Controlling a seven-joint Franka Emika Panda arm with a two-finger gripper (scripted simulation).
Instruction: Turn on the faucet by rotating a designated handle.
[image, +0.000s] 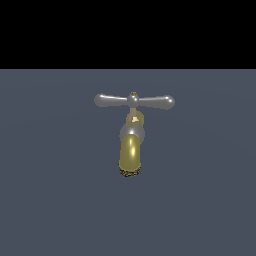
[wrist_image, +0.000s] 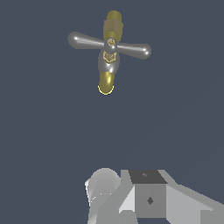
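Sim render, no real room, flat grey-blue ground, black void above, lone faucet

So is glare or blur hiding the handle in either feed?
Exterior view: the handle is crisp, with small highlights on its bulbs; the top band is plain black. Wrist view: the handle is sharp too, with glints only; the faucet spout shines.

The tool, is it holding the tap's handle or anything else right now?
Nothing is held. In the wrist view the tool is far from the faucet, and its silver handle is untouched. The exterior view shows no tool at all.
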